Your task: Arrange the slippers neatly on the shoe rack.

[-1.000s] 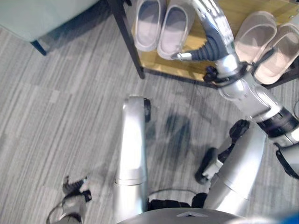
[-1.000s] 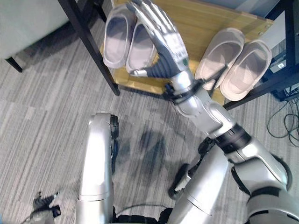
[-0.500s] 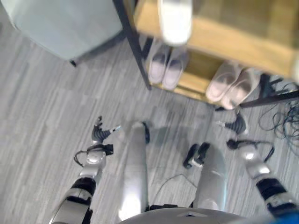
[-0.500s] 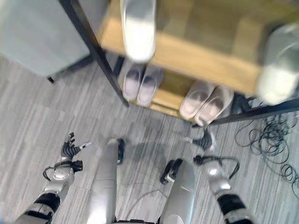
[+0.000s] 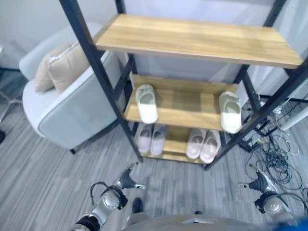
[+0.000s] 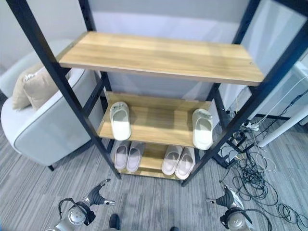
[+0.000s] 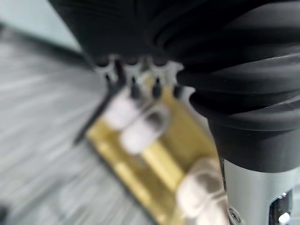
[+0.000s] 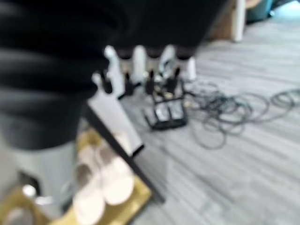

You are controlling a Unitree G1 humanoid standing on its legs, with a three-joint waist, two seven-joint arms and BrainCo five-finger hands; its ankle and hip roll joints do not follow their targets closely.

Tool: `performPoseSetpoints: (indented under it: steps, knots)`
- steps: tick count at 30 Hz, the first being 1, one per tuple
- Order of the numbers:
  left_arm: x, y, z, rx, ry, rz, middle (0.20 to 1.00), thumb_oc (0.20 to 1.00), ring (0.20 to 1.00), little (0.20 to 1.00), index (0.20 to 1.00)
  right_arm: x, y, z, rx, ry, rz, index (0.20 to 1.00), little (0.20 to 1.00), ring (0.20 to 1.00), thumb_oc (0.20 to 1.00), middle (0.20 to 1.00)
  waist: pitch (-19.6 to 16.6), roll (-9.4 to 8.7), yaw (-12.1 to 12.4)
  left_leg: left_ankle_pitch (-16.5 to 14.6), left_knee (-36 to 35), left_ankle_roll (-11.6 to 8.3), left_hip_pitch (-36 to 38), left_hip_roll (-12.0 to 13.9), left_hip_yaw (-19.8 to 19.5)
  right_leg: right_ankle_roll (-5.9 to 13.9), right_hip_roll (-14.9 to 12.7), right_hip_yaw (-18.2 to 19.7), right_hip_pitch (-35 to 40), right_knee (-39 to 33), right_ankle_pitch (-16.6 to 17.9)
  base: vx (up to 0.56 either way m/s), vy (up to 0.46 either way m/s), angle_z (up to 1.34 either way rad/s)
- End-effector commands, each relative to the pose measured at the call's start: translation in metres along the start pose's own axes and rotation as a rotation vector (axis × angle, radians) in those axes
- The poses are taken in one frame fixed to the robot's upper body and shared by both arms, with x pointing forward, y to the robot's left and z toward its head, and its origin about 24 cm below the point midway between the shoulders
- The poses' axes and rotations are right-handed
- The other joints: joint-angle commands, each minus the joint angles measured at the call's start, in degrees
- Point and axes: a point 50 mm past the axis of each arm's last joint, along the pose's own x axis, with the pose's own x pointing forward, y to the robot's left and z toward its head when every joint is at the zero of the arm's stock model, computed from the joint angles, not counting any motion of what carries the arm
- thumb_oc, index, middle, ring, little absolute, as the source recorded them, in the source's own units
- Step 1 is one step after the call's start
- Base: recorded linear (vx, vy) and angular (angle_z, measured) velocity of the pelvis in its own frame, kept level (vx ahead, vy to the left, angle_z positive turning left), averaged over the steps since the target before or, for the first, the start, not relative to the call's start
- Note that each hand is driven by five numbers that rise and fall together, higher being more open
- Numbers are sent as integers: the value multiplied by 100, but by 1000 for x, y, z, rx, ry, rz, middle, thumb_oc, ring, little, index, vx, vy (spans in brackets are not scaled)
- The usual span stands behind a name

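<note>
Two pale pairs of slippers (image 6: 126, 155) and (image 6: 178, 161) sit side by side on the bottom shelf, mid-frame; two single cream slippers (image 6: 120, 121) and (image 6: 202, 128) lie toes-up at opposite ends of the middle shelf of the rack (image 6: 159, 57). A second ago the right hand reached beside the left pair; now the view has lifted and both arms hang low. The left hand (image 6: 96, 196) and right hand (image 6: 227, 198), in the lower corners, are relaxed and empty. The bottom shelf looks done; the singles remain unpaired. An armchair (image 5: 72, 113) stands left.
</note>
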Motion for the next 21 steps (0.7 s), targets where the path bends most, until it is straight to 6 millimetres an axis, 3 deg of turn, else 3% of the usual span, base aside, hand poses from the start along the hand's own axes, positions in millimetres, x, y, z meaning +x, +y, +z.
performPoseSetpoints:
  steps: [1,5,6,7,8,9,10,14,15,16,18,19,21]
  knots:
    - [10,8,26,-32,-110,15,1000,1000,1000,1000,1000,6,-17,9,40,-35,-52,1000,1000,1000,1000,1000,324,163,132,316,82,-304,-139,-184,28,302,-436,-19,-339,369,-133,79,-151,-19]
    - [6,-1,34,-54,-162,-21,1000,1000,1000,1000,1000,-1,-2,4,69,-27,-7,1000,1000,1000,1000,1000,255,202,113,266,82,-330,-25,-174,130,307,-390,-7,-123,85,-118,50,-91,-10]
    - [11,-12,62,-177,-237,1,1000,1000,1000,1000,1000,-3,5,5,88,-22,5,1000,1000,1000,1000,1000,259,179,118,212,82,-310,3,-166,164,290,-371,3,-62,41,-120,33,-137,-6]
    - [16,-14,87,-178,-303,-13,1000,1000,1000,1000,1000,-6,16,6,92,-25,35,1000,1000,1000,1000,1000,259,158,82,172,82,-306,18,-144,190,289,-341,26,-34,11,-164,31,-137,-2]
    - [16,-14,87,-178,-303,-13,1000,1000,1000,1000,1000,-6,16,6,92,-25,35,1000,1000,1000,1000,1000,263,158,84,171,82,-306,22,-144,192,289,-340,28,-31,11,-164,41,-147,0]
    - [16,9,110,-126,-409,51,1000,1000,1000,1000,1000,-9,19,4,101,-19,38,1000,1000,1000,1000,1000,291,168,23,133,82,-284,57,-142,209,286,-340,82,-24,11,-191,33,-80,-5]
    - [15,20,120,-119,-454,90,1000,1000,1000,1000,1000,-10,19,3,102,-19,37,1000,1000,1000,1000,1000,299,185,8,123,82,-279,59,-145,217,287,-338,94,-18,11,-200,42,-96,-20]
    - [18,59,145,-57,-522,255,1000,1000,1000,1000,1000,-14,16,2,88,-27,43,1000,1000,1000,1000,1000,419,242,-112,25,82,-266,51,-157,299,279,-355,173,-91,11,-207,12,-16,-10]
    - [18,59,145,-57,-522,256,1000,1000,1000,1000,1000,-14,16,2,87,-28,42,1000,1000,1000,1000,1000,423,245,-107,24,82,-265,53,-157,304,279,-356,178,-93,11,-206,11,-17,-11]
    - [20,78,166,-60,-575,325,1000,1000,1000,1000,1000,-18,17,-3,84,-14,55,1000,1000,1000,1000,1000,479,281,-178,-33,82,-255,28,-162,344,281,-370,243,-163,11,-198,0,-11,-20]
    - [21,90,175,-53,-601,368,1000,1000,1000,1000,1000,-18,16,-6,73,-9,58,1000,1000,1000,1000,1000,516,306,-206,-42,82,-253,6,-162,368,282,-369,274,-212,11,-195,-13,-7,-18]
    - [22,115,193,-18,-633,473,1000,1000,1000,1000,1000,-21,17,-11,57,5,70,1000,1000,1000,1000,1000,603,357,-286,-56,82,-250,-44,-158,403,290,-371,335,-318,11,-179,-25,2,-14]
    - [25,135,202,16,-624,555,1000,1000,1000,1000,1000,-24,15,-15,45,9,74,1000,1000,1000,1000,1000,658,393,-338,-58,82,-250,-71,-146,448,291,-372,392,-404,11,-164,-14,-3,-22]
